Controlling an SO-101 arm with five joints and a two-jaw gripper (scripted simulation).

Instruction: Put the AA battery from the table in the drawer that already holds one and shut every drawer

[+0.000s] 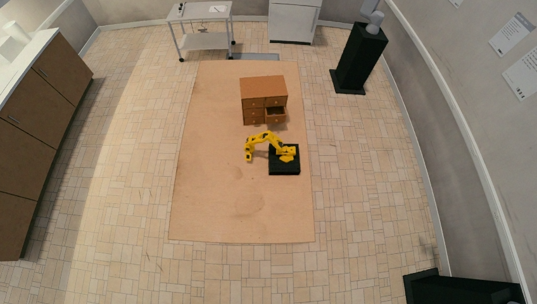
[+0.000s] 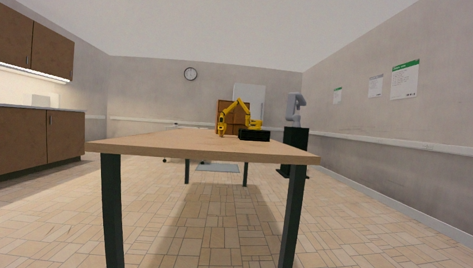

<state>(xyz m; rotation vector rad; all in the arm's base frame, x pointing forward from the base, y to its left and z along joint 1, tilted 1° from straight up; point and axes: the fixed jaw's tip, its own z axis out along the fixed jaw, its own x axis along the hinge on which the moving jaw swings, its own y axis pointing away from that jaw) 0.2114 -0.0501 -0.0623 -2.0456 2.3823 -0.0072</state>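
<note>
My yellow arm stands on a black base [image 1: 284, 165] [image 2: 254, 134] on the wooden table [image 1: 226, 211] [image 2: 186, 146]. My gripper [image 1: 247, 158] [image 2: 220, 133] points down at the table top, left of the base, and is shut on the AA battery, which is too small to make out between the fingers. The brown drawer chest [image 1: 263, 87] [image 2: 239, 116] stands behind the arm. Its right middle drawer [image 1: 275, 114] is pulled out; the other drawers are shut. What lies inside the open drawer is too small to tell.
A black pedestal [image 1: 360, 56] [image 2: 294, 139] with a grey arm stands right of the table. A white cart [image 1: 201, 28] and a white cabinet [image 1: 294, 18] stand at the back. Brown cabinets [image 1: 33, 113] line the left wall.
</note>
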